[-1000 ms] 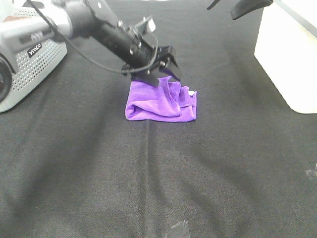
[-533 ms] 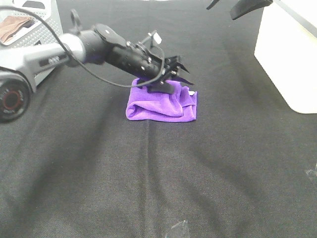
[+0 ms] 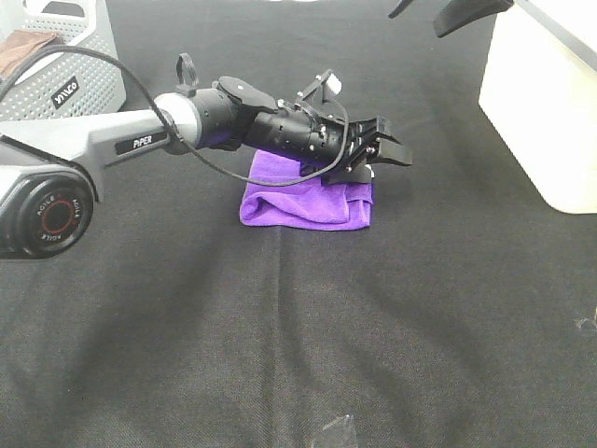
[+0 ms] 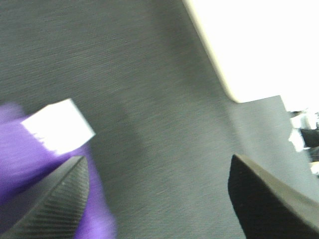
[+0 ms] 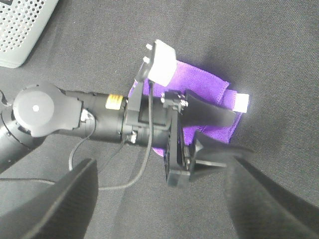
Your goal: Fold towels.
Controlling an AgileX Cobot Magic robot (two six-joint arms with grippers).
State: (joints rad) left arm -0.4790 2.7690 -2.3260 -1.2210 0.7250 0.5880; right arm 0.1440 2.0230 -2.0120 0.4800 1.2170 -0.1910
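The left gripper [image 3: 384, 154] is hanging with its jaws spread apart and nothing between them, reaching out level just over the right-hand end of the towel [image 3: 306, 201]. Its wrist view is showing both fingertips [image 4: 55, 199] wide apart, with blurred purple cloth and a small white tag [image 4: 57, 125] beside 1 of them and bare black cloth between. The right gripper [image 5: 159, 199] is hovering well above the scene; its 2 dark fingers are standing apart at the edges of its own view, holding nothing, and only its tips are showing at the top of the high view.

The towel is lying on the black tablecloth [image 3: 280, 355] near the middle of the table, bunched into a thick, uneven bundle with a rolled lip along its near side, not a clean flat fold. From the right wrist view the tag is sitting at the bundle's outer corner [image 5: 241, 102].

Further out, a perforated grey basket [image 3: 70, 51] is standing at the far left and a white box [image 3: 546, 103] at the far right, both well apart from the towel.

The towel is looking light, soft and floppy, likely to sag and slide on itself rather than hold a crease. The best hold is probably a pinch on a hemmed corner, such as the tagged 1, where the stitching is giving some body.
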